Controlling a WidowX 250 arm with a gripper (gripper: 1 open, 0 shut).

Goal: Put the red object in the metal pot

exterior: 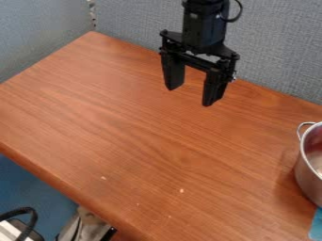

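Largest item: reddish-brown wooden table point(126, 122) with visible grain, filling most of the view, one corner pointing up-left. A few tiny pale specks on the wood near the front edge.

Behind it: grey textured wall point(277, 42) across the top and right.

Black robot arm comes down from the top centre, wrist vertical, black two-finger gripper point(193, 89) pointing straight down over the far part of the table. Jaws spread wide, clear gap between the two fingers, nothing between them. Fingertips hang just above the wood; can't tell if they touch it.

Round shiny silver-grey metal pot point(308, 160) sits at the right edge of the table, cut off by the frame; only the left part of rim and wall shows. Thin rolled rim, straight wall. Well apart from the gripper, to its lower right.

Inside the pot, a pinkish-red tint shows past the rim; too little visible to tell if that is the red object or a reflection.

Bottom-left below the table: dark cables point(19, 226), partly seen.
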